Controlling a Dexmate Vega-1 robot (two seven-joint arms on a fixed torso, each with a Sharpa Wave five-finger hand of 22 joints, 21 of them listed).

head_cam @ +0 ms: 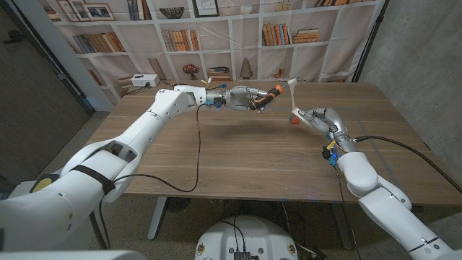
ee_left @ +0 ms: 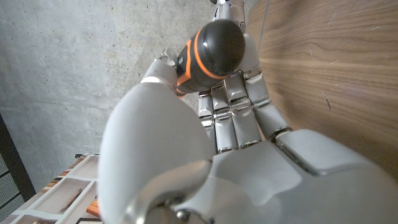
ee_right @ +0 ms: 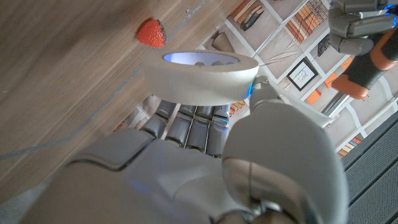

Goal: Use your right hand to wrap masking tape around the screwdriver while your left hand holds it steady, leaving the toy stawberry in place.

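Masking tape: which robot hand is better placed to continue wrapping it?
The right robot hand: it holds the masking tape roll, a strip already reaching the screwdriver. The left robot hand is busy gripping the screwdriver.

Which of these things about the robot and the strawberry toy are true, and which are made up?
1. The left robot hand holds the screwdriver up off the table. True.
2. The right robot hand holds nothing. False: it holds the roll of masking tape.
3. The toy strawberry lies on the wooden table. True.
4. The screwdriver has a blue and white handle. False: the handle is black and orange.
5. A strip of tape runs from the screwdriver toward the right robot hand. True.
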